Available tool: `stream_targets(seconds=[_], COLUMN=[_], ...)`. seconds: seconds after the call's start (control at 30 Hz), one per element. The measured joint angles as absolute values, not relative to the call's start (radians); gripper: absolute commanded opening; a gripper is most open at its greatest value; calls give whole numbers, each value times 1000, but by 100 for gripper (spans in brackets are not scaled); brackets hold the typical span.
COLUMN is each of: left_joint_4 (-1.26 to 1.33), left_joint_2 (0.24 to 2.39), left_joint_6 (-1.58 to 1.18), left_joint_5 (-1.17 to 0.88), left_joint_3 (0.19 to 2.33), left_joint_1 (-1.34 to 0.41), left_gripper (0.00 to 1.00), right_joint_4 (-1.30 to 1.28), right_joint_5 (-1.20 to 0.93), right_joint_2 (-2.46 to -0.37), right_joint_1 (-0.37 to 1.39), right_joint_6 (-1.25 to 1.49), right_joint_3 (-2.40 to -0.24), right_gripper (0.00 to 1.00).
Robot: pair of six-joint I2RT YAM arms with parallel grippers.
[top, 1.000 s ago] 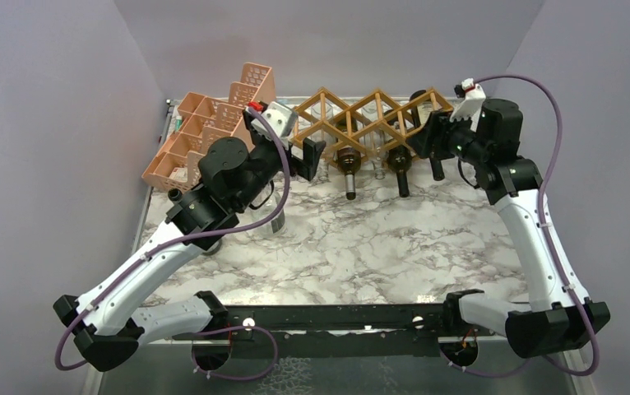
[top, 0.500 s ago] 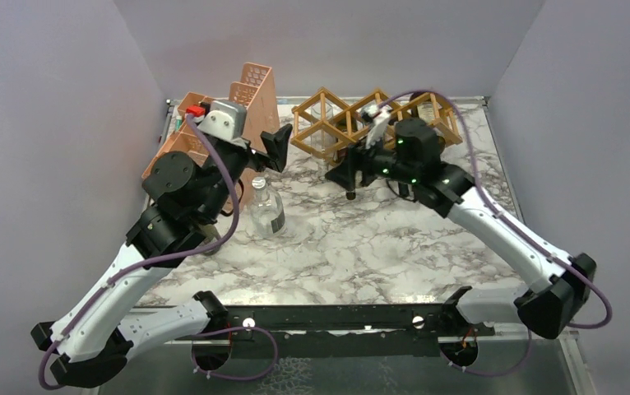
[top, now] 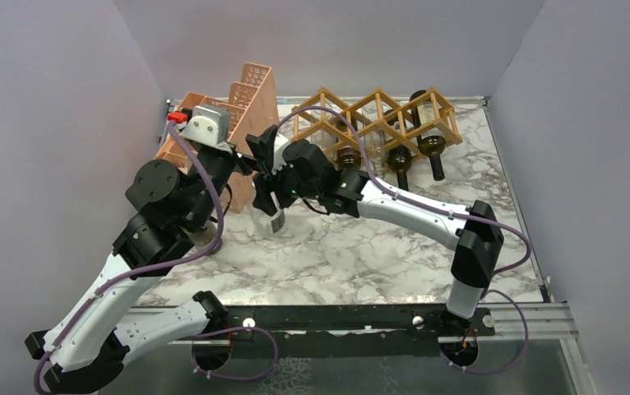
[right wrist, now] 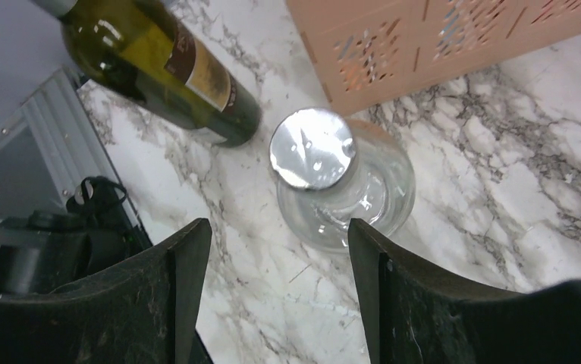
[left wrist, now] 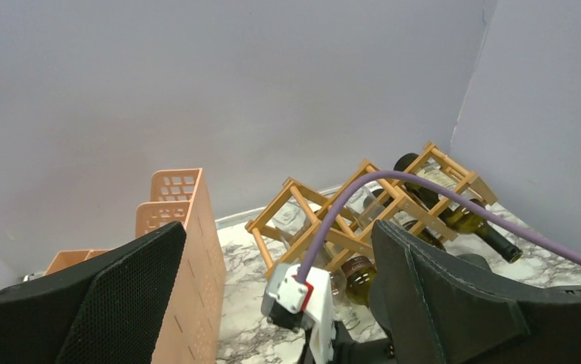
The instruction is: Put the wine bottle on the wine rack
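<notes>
I have the right gripper (right wrist: 278, 227) spread wide and empty, looking down at an angle on the clear glass bottle (right wrist: 348, 199). Its silver cap (right wrist: 312, 148) shows between my two fingers (right wrist: 174, 303) with a gap on each side and nothing touching. That bottle stands upright in the far-left part of the marble desk (top: 353, 255), just beside the near corner of the pink perforated organizer (top: 250, 95), so room is tight on that side.

A green wine bottle (right wrist: 168, 67) stands upright nearby, toward the left edge of the desk, with its base end near the clear bottle. The metal edge rail (right wrist: 52, 114) runs just past it. In the top view I cannot make it out under the left arm.

The left gripper (top: 261, 152) hangs raised above the desk, also wide open and holding nothing. It is just beside the right wrist, so the two are crowded together.

The wine rack (top: 377, 122) stands along the far edge, from the middle toward the far-right corner, apart from the organizer. Three dark bottles (top: 400, 164) lie in it, necks pointing toward the near edge. Open marble runs across the near half of the desk. The right arm reaches from the near-right corner diagonally over the middle.
</notes>
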State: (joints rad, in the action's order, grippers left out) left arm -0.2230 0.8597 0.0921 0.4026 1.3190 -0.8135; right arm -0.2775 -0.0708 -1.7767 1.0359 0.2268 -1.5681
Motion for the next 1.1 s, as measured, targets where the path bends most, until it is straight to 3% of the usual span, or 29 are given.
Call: stream_targets(seconds=[0.33,0.4,0.6,0.87,1.1], left_joint_4=[-234,-234,-236,-265,-273], left_joint_2=[789,780,777,773,779], left_joint_6=[106,107,107,88,56], left_joint_5=[442,447,459,461,461], left_joint_3=[1340,1340,1336,1330,1317], left_joint_1=[-813,-813,-813,-813,-813], left_gripper=[99,99,99,99,99], right_joint_4=[-263,-263,-255,-123,64], right_joint_5=[-42,-42,-20,-17,1], right_joint_2=[-1905,-1919,-1928,-1850,-1667], right_joint_1=[1033,1033,1031,1034,1034], right_joint_6=[183,174,117,73,83], right_joint_3=[-1716,-1720,-1719,-1564,-1276], right_gripper=[54,48,15,2,1])
